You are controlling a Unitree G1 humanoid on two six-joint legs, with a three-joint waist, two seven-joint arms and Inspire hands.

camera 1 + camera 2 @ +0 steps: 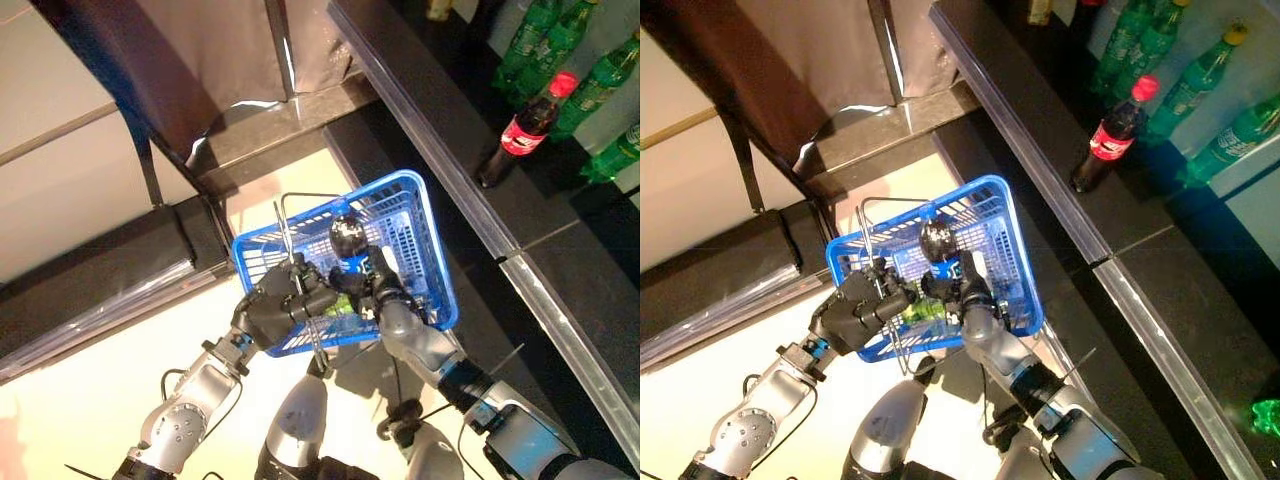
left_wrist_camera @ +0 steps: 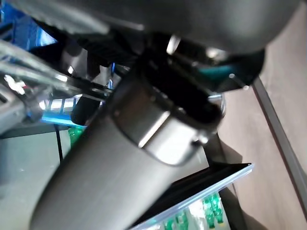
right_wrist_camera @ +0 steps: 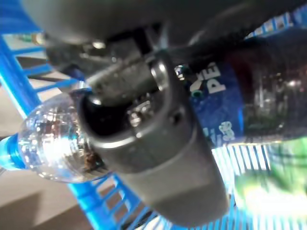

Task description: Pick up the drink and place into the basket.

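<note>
- Holding the scene in the left eye view: the blue basket (image 1: 420,215) sits at frame centre, its wire handles raised, and the left hand (image 1: 283,305) has its fingers curled round one of them at the lower left rim.
- From the lower right, the right hand (image 1: 385,290) reaches over the basket's near wall, wrapped round the drink (image 1: 349,243), a dark bottle with a blue label, standing inside the basket with its rounded end toward the camera.
- Something green (image 1: 343,303) lies low in the basket between the two hands.
- Upper right, on the dark counter (image 1: 560,290), a red-capped cola bottle (image 1: 524,128) stands beside several green bottles (image 1: 600,80).
- Right eye view: same layout, with the basket shifted a little left in the frame.
- Left wrist view: the hand's dark bulk fills most of the frame; wire handle and blue basket plastic show at the upper left, too blurred to read the fingers here.
- Right wrist view: thumb and fingers clamp the drink's blue label, blue basket slats behind; the drink's clear neck and blue cap show at left.
</note>
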